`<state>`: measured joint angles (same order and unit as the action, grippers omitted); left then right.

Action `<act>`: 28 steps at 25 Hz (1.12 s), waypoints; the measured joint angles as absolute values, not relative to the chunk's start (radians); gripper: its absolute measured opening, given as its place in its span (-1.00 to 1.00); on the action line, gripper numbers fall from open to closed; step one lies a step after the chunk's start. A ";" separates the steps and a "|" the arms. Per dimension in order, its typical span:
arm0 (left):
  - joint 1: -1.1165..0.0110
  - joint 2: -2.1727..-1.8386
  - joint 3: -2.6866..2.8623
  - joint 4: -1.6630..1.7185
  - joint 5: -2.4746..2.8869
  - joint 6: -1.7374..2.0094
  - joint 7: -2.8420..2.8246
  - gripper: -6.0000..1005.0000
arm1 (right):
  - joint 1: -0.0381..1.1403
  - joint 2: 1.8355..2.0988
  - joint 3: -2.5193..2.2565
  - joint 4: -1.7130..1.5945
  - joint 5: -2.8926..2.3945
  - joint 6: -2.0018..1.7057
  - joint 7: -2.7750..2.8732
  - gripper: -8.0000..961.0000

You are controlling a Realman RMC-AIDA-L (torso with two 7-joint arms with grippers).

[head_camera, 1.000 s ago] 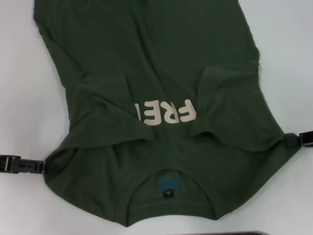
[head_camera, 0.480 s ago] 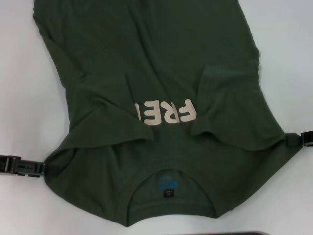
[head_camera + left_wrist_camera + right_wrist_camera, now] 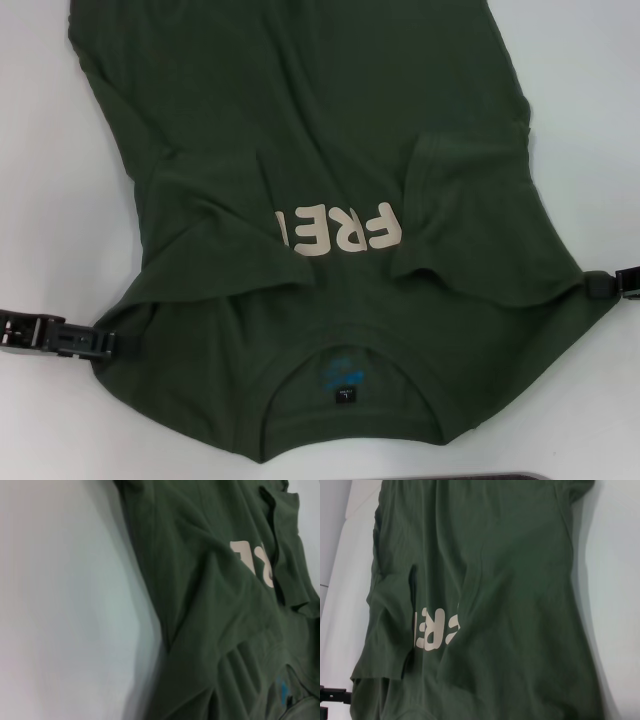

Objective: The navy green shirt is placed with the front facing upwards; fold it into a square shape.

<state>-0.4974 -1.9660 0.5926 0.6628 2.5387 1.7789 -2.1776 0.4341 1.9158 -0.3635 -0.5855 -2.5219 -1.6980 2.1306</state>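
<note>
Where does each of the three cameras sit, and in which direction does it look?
Head view: above, looking down at the navy green shirt on the white table; left gripper and right gripper at its shoulder edges.
Left wrist view: low beside the shirt's edge; no own fingers show.
Right wrist view: looks across the shirt; the left gripper shows far off.
All views share the cream letters.

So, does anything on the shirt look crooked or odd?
Yes. The navy green shirt lies bunched: both sleeves are folded inward over the chest, hiding part of the cream letters, with wrinkles near the collar.
</note>
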 joint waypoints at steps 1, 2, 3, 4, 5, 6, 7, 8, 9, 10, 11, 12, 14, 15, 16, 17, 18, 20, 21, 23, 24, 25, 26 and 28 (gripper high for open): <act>-0.502 -1.967 0.592 0.657 2.537 1.779 -2.176 0.76 | 0.434 1.916 -0.363 -0.586 -2.522 -1.698 2.131 -0.91; -0.508 -1.968 0.592 0.651 2.536 1.779 -2.174 0.76 | 0.434 1.916 -0.364 -0.587 -2.522 -1.698 2.131 -0.91; -0.514 -1.970 0.591 0.645 2.534 1.779 -2.172 0.76 | 0.434 1.916 -0.364 -0.587 -2.522 -1.698 2.131 -0.91; -0.519 -1.973 0.591 0.641 2.533 1.779 -2.171 0.76 | 0.434 1.916 -0.364 -0.587 -2.522 -1.698 2.131 -0.91; -0.526 -1.978 0.591 0.638 2.533 1.780 -2.169 0.76 | 0.434 1.916 -0.363 -0.588 -2.522 -1.698 2.131 -0.91; -0.531 -1.984 0.592 0.637 2.533 1.782 -2.167 0.76 | 0.434 1.916 -0.363 -0.588 -2.522 -1.698 2.131 -0.91; -0.538 -1.989 0.592 0.636 2.533 1.784 -2.164 0.76 | 0.435 1.916 -0.363 -0.588 -2.522 -1.698 2.131 -0.91; -0.544 -1.993 0.592 0.636 2.533 1.785 -2.161 0.76 | 0.435 1.916 -0.363 -0.589 -2.522 -1.698 2.131 -0.91; -0.550 -1.998 0.592 0.636 2.535 1.787 -2.159 0.76 | 0.435 1.916 -0.363 -0.589 -2.522 -1.698 2.131 -0.91; -0.557 -2.003 0.592 0.635 2.537 1.786 -2.158 0.76 | 0.435 1.916 -0.362 -0.589 -2.522 -1.698 2.131 -0.91; -0.562 -2.007 0.592 0.635 2.538 1.786 -2.156 0.76 | 0.435 1.916 -0.362 -0.589 -2.522 -1.698 2.131 -0.91; -0.568 -2.012 0.592 0.634 2.538 1.786 -2.153 0.76 | 0.435 1.916 -0.362 -0.589 -2.522 -1.698 2.131 -0.91; -0.575 -2.018 0.592 0.634 2.538 1.790 -2.147 0.76 | 0.435 1.916 -0.362 -0.588 -2.522 -1.698 2.131 -0.91; -0.577 -2.019 0.592 0.634 2.538 1.792 -2.145 0.76 | 0.435 1.916 -0.362 -0.588 -2.522 -1.698 2.131 -0.91; -0.578 -2.020 0.592 0.636 2.537 1.795 -2.145 0.76 | 0.435 1.916 -0.362 -0.587 -2.522 -1.698 2.131 -0.91; -0.578 -2.019 0.591 0.637 2.535 1.796 -2.144 0.76 | 0.435 1.916 -0.362 -0.587 -2.522 -1.698 2.131 -0.91; -0.577 -2.016 0.588 0.639 2.534 1.797 -2.144 0.76 | 0.436 1.916 -0.362 -0.587 -2.522 -1.698 2.131 -0.91; -0.572 -2.007 0.581 0.641 2.529 1.798 -2.143 0.76 | 0.436 1.916 -0.362 -0.587 -2.522 -1.697 2.131 -0.91; -0.567 -2.003 0.579 0.642 2.528 1.798 -2.143 0.76 | 0.436 1.916 -0.362 -0.586 -2.522 -1.695 2.131 -0.91; -0.556 -1.996 0.576 0.651 2.527 1.798 -2.142 0.76 | 0.436 1.916 -0.362 -0.584 -2.522 -1.690 2.131 -0.91; -0.551 -1.995 0.575 0.660 2.527 1.798 -2.142 0.75 | 0.436 1.916 -0.362 -0.583 -2.522 -1.689 2.131 -0.91; -0.546 -1.993 0.572 0.671 2.527 1.798 -2.142 0.75 | 0.436 1.916 -0.362 -0.583 -2.522 -1.688 2.131 -0.91; -0.540 -1.991 0.566 0.684 2.527 1.798 -2.141 0.75 | 0.436 1.916 -0.362 -0.583 -2.522 -1.687 2.131 -0.91; -0.533 -1.985 0.556 0.697 2.527 1.798 -2.141 0.75 | 0.436 1.916 -0.362 -0.583 -2.522 -1.686 2.131 -0.91</act>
